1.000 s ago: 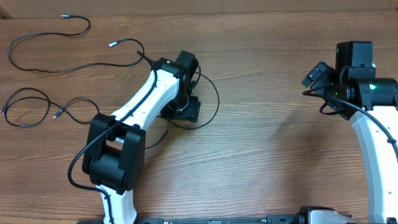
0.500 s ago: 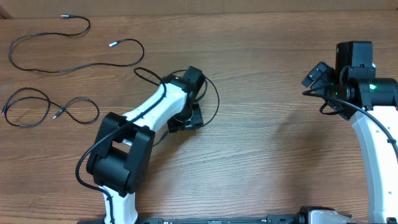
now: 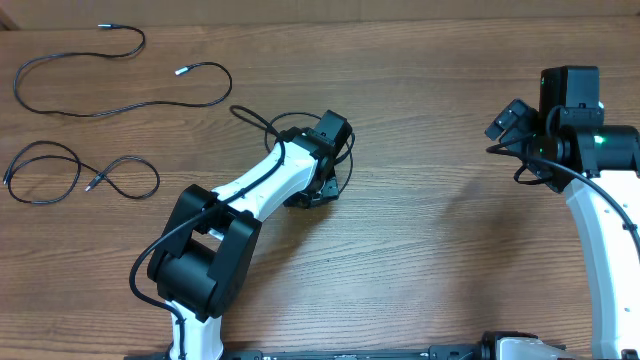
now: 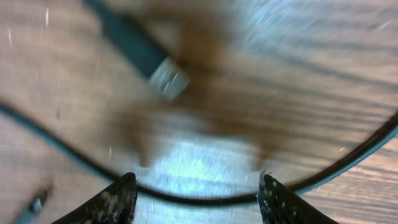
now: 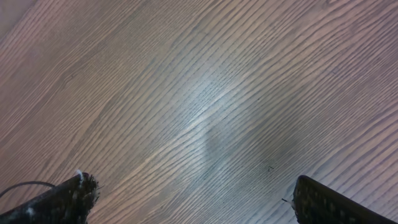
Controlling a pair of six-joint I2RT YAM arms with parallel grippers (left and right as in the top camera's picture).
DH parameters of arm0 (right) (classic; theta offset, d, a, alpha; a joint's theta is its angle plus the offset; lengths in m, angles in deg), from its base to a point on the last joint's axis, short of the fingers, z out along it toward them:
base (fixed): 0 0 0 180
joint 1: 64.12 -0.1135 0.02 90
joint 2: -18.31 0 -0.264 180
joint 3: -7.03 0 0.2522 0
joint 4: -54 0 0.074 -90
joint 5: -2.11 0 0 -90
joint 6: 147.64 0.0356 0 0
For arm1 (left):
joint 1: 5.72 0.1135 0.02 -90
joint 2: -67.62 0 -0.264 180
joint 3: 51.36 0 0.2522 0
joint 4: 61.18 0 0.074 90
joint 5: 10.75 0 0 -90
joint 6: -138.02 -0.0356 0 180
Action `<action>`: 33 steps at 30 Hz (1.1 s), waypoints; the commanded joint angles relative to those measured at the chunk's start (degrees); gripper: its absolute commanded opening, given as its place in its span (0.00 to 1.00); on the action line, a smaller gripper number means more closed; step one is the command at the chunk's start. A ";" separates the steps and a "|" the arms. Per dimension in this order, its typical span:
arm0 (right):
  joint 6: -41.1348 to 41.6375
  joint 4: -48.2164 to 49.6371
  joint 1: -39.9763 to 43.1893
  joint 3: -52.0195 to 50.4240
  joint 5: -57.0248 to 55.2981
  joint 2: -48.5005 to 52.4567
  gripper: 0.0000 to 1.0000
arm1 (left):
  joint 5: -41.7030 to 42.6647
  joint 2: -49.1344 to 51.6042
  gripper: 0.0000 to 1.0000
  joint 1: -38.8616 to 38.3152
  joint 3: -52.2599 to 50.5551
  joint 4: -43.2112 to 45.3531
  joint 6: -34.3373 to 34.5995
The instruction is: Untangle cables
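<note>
My left pincer (image 4: 196, 186): partly open, gripping nothing, one black cable (image 4: 199, 200) crossing between my fingertips, a silver-tipped plug (image 4: 169, 78) lying ahead | my right pincer (image 5: 193, 185): spread wide, empty, over the wood surface (image 5: 205, 93) | other cables (image 3: 100, 115): loose strands, far left.

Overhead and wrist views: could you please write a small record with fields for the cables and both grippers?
left gripper: open, nothing clamped
right gripper: open, above bare table
long cable: top left of table, loose, untouched
looped cable: left, below it, untouched
third cable: lies between the left gripper's fingers; a silver-tipped plug lies beyond
</note>
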 commanded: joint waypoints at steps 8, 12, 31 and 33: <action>0.02 0.11 0.11 -0.22 -0.11 0.00 1.00 | 9.40 -1.60 0.66 0.00 -0.37 1.07 -32.33; 0.00 0.11 0.11 -0.22 -0.11 0.00 1.00 | 20.70 -1.60 0.72 0.07 -0.37 -0.48 -49.24; 0.00 0.11 0.11 -0.22 -0.11 0.00 1.00 | 14.19 -1.60 0.91 -0.11 -0.74 0.09 -66.64; 0.00 0.11 0.11 -0.22 -0.11 0.00 1.00 | 14.16 -1.60 0.90 -0.11 -1.51 0.33 -68.39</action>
